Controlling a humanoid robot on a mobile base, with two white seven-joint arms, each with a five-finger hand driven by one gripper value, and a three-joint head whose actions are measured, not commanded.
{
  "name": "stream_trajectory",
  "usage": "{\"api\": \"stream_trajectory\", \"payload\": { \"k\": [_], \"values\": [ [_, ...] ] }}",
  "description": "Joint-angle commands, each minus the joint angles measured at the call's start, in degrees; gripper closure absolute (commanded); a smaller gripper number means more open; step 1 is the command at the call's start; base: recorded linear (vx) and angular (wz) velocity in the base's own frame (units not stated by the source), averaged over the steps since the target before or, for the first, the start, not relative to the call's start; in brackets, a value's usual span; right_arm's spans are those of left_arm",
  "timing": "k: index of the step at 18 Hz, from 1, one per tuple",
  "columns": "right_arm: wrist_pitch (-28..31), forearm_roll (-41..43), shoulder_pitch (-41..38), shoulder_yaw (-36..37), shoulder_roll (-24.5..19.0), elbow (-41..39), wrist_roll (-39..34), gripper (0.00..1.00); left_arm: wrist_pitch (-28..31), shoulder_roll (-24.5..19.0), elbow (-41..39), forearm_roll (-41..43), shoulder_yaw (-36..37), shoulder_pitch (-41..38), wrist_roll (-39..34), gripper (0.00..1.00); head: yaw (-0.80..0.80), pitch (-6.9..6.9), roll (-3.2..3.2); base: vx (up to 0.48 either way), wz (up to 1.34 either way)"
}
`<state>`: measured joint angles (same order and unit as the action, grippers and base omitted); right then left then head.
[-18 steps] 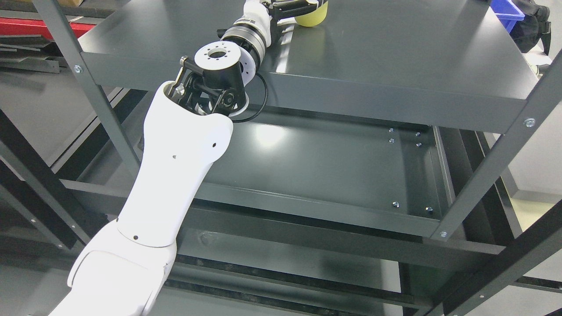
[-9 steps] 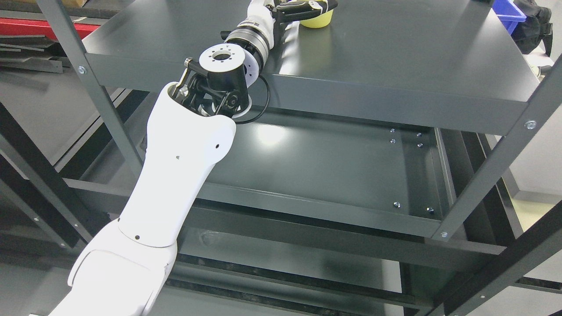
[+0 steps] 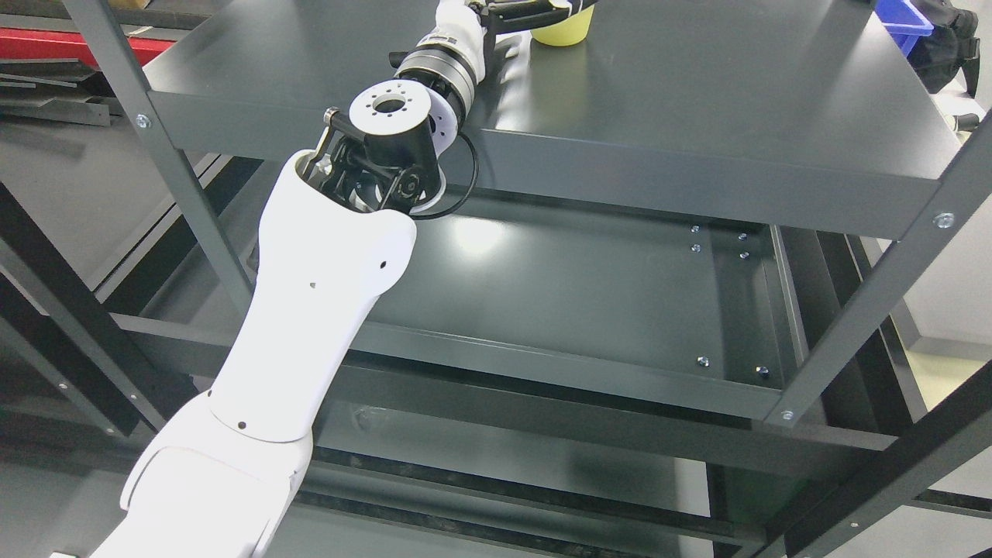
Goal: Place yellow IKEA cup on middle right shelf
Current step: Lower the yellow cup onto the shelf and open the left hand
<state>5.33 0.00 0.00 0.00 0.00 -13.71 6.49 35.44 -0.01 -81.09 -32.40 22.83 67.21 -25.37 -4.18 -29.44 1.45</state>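
Observation:
The yellow cup [image 3: 563,32] stands on the dark grey shelf [image 3: 697,101] near its far edge, at the top of the head view; only its lower part shows. My left arm comes in from the lower left and reaches over the shelf's front edge. My left hand [image 3: 542,8] is at the cup, with black fingers [image 3: 515,9] lying across its top, open; most of the hand is cut off by the picture's edge. My right arm is out of view.
A lower shelf [image 3: 589,287] lies beneath the one with the cup. Grey uprights stand at the front left [image 3: 155,147] and front right [image 3: 876,287]. A blue bin [image 3: 899,19] and a black bag [image 3: 942,46] sit at the far right.
The hand has moved only slightly; the cup has stayed in about the same place on the shelf. The view shifted slightly.

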Motion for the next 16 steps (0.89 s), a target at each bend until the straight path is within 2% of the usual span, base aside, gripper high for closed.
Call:
{"api": "stream_trajectory", "payload": {
  "k": [1,10,16],
  "values": [
    [0.03,1.41,-0.79,-0.97,1.00,0.00,0.19,0.01,-3.27,-0.99,-1.44,1.98,-0.59,0.46,0.14,0.01,0.00,0.00,0.00,0.000,0.00],
    [0.03,1.41,-0.79,-0.97,1.00,0.00,0.19,0.01,-8.19,-0.99,-2.41,3.04,-1.38,0.29,0.14,0.01,0.00,0.00,0.00,0.001,-0.01],
    [0.03,1.41,-0.79,-0.97,1.00,0.00,0.19,0.01,-15.30,-0.99,-3.37,3.04,-1.82,-2.52,0.32,0.01,0.00,0.00,0.00,-0.017,0.00]
  ]
}}
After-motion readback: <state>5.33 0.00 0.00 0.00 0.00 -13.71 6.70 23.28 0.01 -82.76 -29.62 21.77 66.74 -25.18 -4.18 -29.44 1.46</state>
